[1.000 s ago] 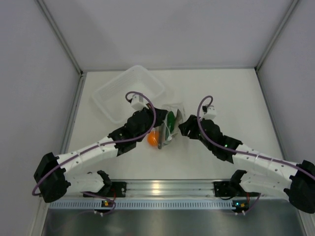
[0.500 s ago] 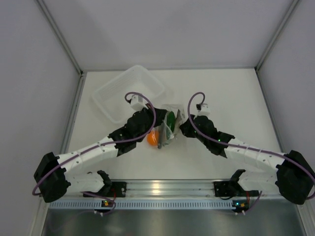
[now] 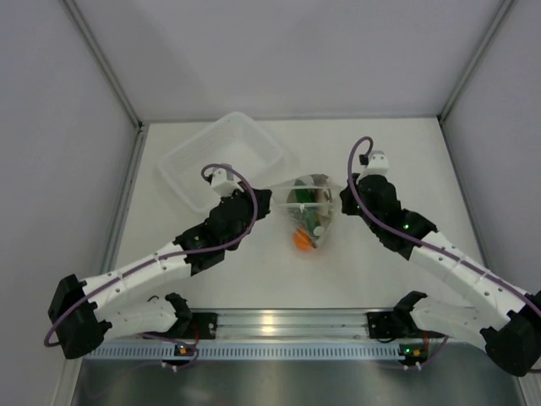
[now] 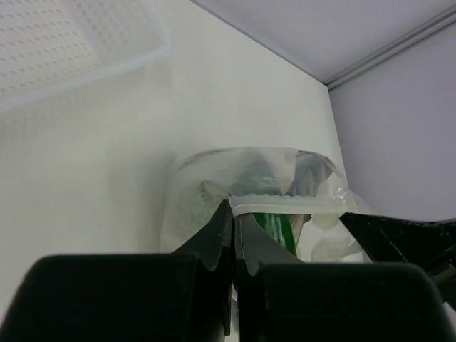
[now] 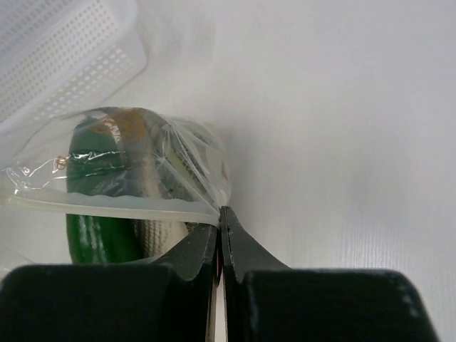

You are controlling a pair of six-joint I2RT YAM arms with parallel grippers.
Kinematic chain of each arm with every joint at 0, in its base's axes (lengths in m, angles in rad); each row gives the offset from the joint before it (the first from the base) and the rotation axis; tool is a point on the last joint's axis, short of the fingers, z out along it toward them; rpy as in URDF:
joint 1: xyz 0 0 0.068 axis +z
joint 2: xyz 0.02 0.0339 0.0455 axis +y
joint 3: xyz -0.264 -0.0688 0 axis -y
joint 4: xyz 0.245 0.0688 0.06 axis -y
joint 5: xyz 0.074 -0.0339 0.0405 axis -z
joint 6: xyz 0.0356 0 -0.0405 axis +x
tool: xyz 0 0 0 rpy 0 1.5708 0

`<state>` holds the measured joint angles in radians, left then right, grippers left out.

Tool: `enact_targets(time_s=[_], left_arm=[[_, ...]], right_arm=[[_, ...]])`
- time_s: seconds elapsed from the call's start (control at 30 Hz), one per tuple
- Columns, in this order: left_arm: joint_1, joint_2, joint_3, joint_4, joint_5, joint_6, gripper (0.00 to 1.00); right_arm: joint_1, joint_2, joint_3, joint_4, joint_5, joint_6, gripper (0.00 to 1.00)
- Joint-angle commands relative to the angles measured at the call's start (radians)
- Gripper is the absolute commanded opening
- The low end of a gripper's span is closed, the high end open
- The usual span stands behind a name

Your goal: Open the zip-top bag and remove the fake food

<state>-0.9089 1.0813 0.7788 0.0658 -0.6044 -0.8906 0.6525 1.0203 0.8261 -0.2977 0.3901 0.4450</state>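
Note:
The zip-top bag (image 3: pixel 309 203) hangs stretched between my two grippers, its zip strip running left to right. My left gripper (image 3: pixel 270 203) is shut on the strip's left end (image 4: pixel 246 205). My right gripper (image 3: pixel 341 201) is shut on the strip's right end (image 5: pixel 203 211). The fake food is inside the bag. An orange ball (image 3: pixel 301 240) sags at the bottom, and a dark green cucumber (image 4: pixel 274 226) (image 5: pixel 92 236) lies just under the strip. A pale ribbed piece (image 5: pixel 158 231) sits beside the cucumber. The other pieces blur together behind the crinkled plastic.
The white perforated basket (image 3: pixel 196 169) stands at the back left, close behind the left arm; its rim shows in both wrist views (image 4: pixel 107 68) (image 5: pixel 107 68). Grey walls enclose the white table (image 3: pixel 397 161) at the left, back and right.
My right gripper has shut on the bag's right end. Both arms have shifted, and the bag now hangs spread between them, with the orange ball moved to the right.

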Motion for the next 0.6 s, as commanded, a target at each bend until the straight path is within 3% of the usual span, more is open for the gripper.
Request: enact_targets(time_s=[0.0,0.17,0.47,0.53,0.57], left_arm=[[0.053,-0.099,-0.027,-0.035,-0.178,0.028,0.0],[0.061,-0.07,-0.067,-0.029,-0.046,-0.019,0.0],[0.059,-0.086,-0.081,-0.032,0.17,0.037,0.0],[0.059,-0.106,-0.055,-0.037,0.205,0.073,0.07],[0.059,-0.119,-0.041,-0.052,0.241,0.108,0.17]], right_arm=[[-0.109,-0.055,0.04,-0.279,0.207,-0.15,0.0],[-0.067,-0.013,0.163,-0.375,0.19,-0.154,0.0],[0.24,0.158,0.383,-0.596,0.366,-0.089,0.0],[0.295,0.205,0.438,-0.638,0.388,-0.069,0.0],[0.317,0.219,0.473,-0.643,0.394,-0.068,0.0]])
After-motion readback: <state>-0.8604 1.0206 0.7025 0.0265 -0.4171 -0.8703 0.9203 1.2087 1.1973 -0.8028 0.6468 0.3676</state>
